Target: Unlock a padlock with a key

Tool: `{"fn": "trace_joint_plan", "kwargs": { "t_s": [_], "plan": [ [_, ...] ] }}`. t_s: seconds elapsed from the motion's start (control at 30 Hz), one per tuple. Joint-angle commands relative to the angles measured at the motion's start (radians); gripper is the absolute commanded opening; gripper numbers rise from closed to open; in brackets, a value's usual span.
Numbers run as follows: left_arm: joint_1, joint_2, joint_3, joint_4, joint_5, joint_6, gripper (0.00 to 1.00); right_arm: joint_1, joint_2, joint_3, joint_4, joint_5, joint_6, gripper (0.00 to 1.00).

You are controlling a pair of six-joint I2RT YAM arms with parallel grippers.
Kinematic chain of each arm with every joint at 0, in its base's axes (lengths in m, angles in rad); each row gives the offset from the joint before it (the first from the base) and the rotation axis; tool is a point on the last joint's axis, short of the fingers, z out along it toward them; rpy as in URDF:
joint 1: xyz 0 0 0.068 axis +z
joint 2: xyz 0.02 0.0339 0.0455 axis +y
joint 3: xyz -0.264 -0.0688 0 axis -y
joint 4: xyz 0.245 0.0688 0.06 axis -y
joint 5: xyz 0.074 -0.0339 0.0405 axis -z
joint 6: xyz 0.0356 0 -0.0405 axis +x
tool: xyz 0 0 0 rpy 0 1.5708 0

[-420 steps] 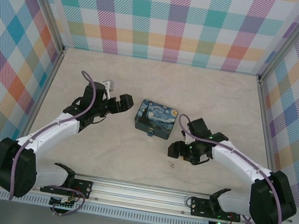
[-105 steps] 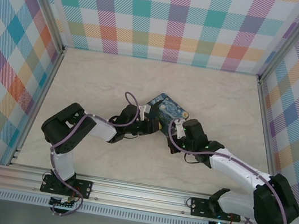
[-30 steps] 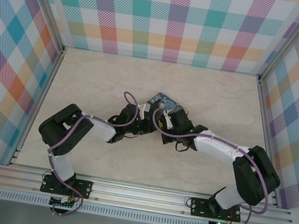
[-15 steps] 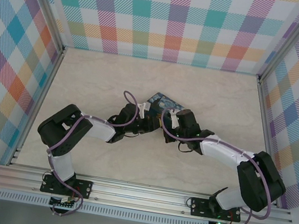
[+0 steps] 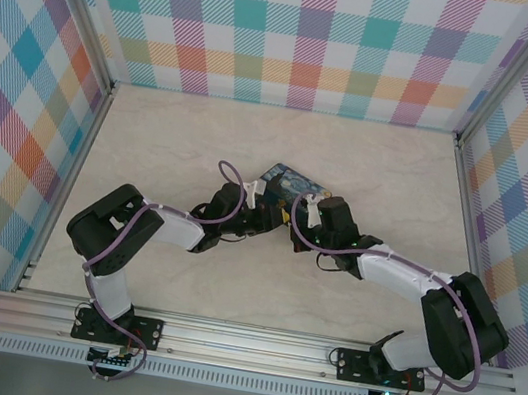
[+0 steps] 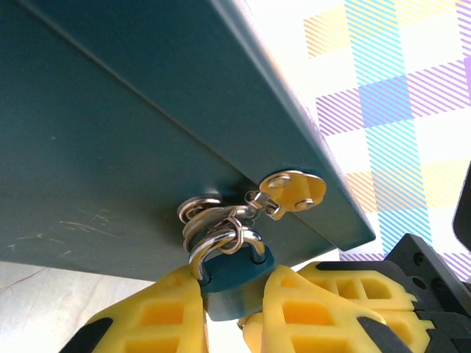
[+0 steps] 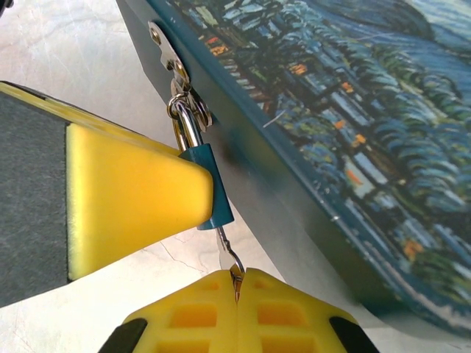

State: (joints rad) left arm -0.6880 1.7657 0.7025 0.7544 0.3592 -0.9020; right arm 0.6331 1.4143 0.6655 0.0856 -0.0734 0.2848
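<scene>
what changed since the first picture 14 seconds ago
Both arms swung in to the tin, which slid farther away and turned. The left fingers took hold of the padlock. The right fingers picked the key off the table and now pinch it at the padlock's bottom. The padlock still hangs on the tin's clasp.

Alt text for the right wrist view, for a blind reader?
The right pincer pinches the thin key, whose tip meets the underside of the small blue padlock. The padlock hangs from the hasp of a painted tin, with the left pincer's yellow finger pressed against its side.
</scene>
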Motion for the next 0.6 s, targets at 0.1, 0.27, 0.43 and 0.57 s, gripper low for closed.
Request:
{"fn": "trace_joint_plan", "kwargs": {
  "t_s": [0.1,0.27,0.43,0.57],
  "plan": [
    [-0.026,-0.015,-0.005,-0.003,0.012,-0.009,0.17,-0.010,-0.032,-0.008,0.192,-0.047,0.042,0.06],
    [-0.028,-0.001,0.000,0.014,0.012,-0.034,0.17,-0.010,-0.024,-0.012,0.237,-0.078,0.068,0.06],
    [-0.036,0.015,0.010,0.014,0.012,-0.044,0.16,-0.010,-0.001,-0.013,0.278,-0.100,0.092,0.06],
    [-0.037,0.026,0.013,0.013,0.011,-0.048,0.16,-0.010,-0.005,-0.016,0.283,-0.101,0.094,0.06]
  ]
}}
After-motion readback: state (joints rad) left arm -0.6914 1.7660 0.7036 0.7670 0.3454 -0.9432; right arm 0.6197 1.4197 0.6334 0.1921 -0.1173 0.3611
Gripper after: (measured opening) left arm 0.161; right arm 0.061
